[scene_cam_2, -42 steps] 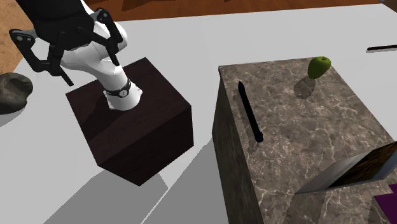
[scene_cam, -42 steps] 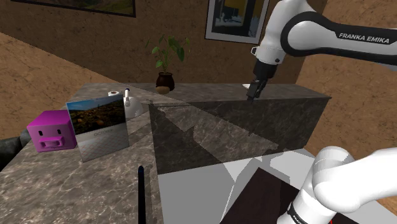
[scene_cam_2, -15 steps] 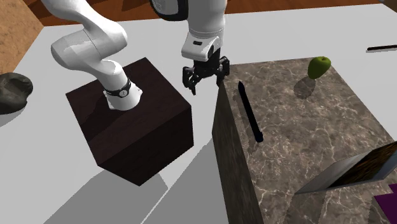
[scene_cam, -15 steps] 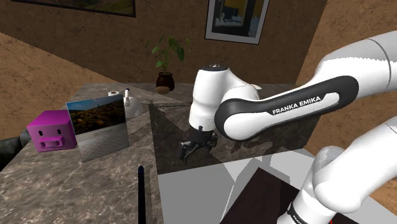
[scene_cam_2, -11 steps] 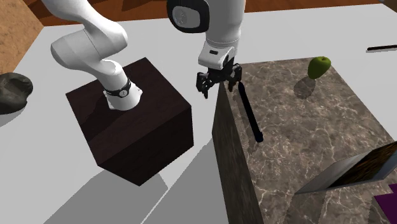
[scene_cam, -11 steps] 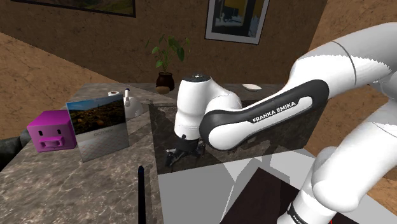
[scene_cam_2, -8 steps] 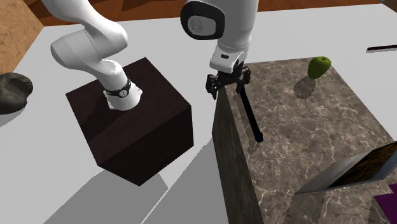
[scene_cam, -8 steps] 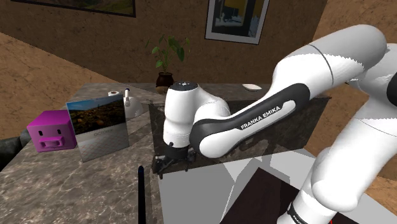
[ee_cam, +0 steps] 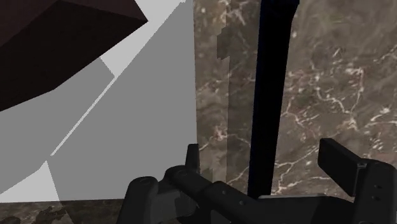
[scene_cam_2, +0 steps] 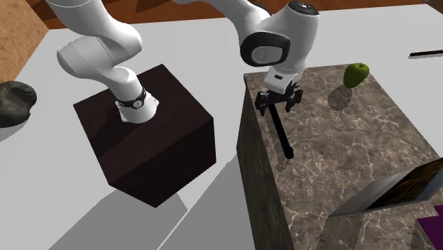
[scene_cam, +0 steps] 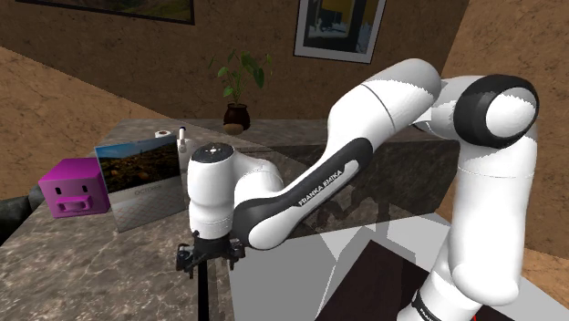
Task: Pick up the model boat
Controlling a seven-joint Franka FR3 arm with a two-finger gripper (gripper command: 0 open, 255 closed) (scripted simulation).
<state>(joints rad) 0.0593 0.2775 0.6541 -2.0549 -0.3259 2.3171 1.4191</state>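
Observation:
The model boat [scene_cam: 201, 294] is a long, thin, dark hull lying flat on the marble counter [scene_cam: 91, 264], close to the counter's edge. It points away from the gripper along the countertop [scene_cam_2: 283, 136]. My gripper [scene_cam: 209, 256] hangs low over the boat's near end [scene_cam_2: 278, 100], pointing down. In the wrist view the gripper [ee_cam: 267, 167] is open. Its two black fingers [ee_cam: 342, 163] stand on either side of the dark hull [ee_cam: 271, 83] and do not touch it.
A pink pig cube [scene_cam: 71, 187], a leaning picture panel [scene_cam: 141, 181] and a small white object [scene_cam: 187, 149] stand further along the counter. A green apple [scene_cam_2: 356, 74] lies near the counter's far corner. The dark stand [scene_cam_2: 152, 135] sits beside the counter.
The arm has swung from the far counter down and to the shoulder view's left. The gripper crossed the counter's edge and now straddles the boat's end, still open.

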